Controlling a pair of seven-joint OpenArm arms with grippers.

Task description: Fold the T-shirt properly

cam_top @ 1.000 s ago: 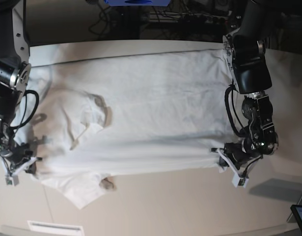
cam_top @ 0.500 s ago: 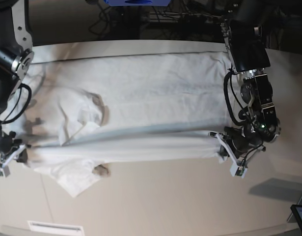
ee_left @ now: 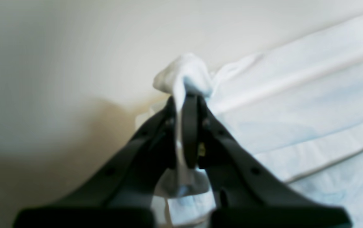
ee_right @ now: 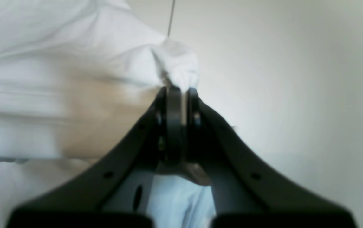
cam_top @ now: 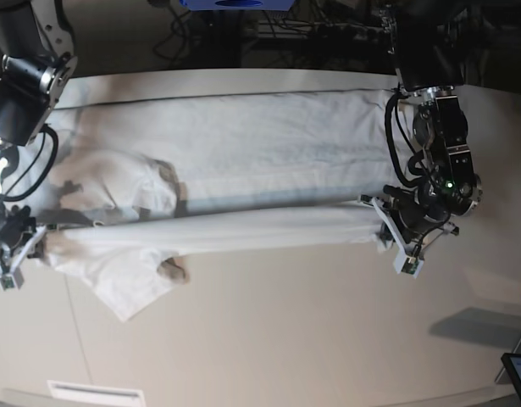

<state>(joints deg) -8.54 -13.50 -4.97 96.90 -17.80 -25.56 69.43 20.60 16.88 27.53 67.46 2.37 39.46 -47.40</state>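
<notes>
T-shirt (cam_top: 268, 231) fabric lies across the counter (cam_top: 311, 339), its near edge pinched in the closed fingers of the left gripper (cam_top: 384, 233) and right gripper (cam_top: 41, 242). Both should keep that edge taut and travel evenly, laying it smoothly over the far layer.

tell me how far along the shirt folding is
No fold looks finished: much of the T-shirt lies spread out flat. In hand is one fold, with the left gripper and right gripper each pinching an end of a taut edge. Left to do: laying that edge down, tucking in the sleeve that hangs out, and probably more folds.
</notes>
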